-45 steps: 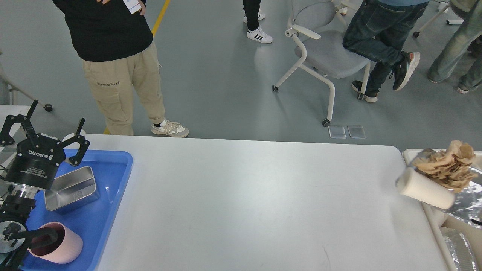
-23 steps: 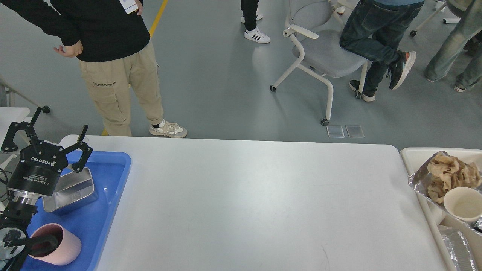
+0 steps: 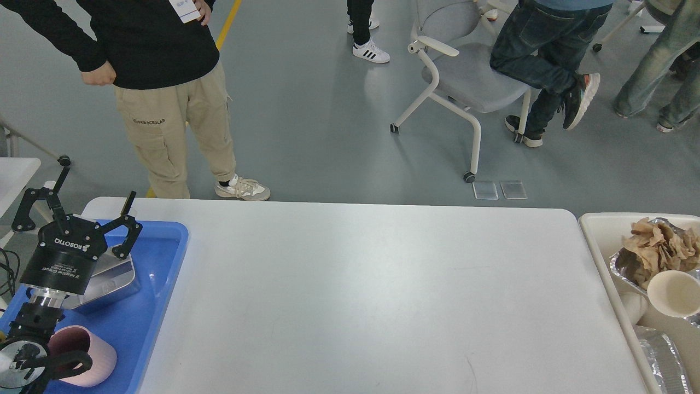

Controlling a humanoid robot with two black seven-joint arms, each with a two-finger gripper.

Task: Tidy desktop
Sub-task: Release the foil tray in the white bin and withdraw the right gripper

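Desktop (image 3: pixel 361 295) spans mid-view, bare. Tin (image 3: pixel 112 276) and cup (image 3: pixel 82 355) sit in blue tray (image 3: pixel 158 306); rubbish in bin (image 3: pixel 601 241). My left gripper (image 3: pixel 82 216) spread wide, empty. Right unseen. Looks nearly finished.

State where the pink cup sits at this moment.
In the head view, the pink cup stands upright at the near left, in the blue tray, just nearer than the metal tin.

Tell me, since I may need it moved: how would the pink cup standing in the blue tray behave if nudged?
The pink cup stands upright, so it would probably slide or tip over. Looks light and empty; the blue tray rim should stop it.
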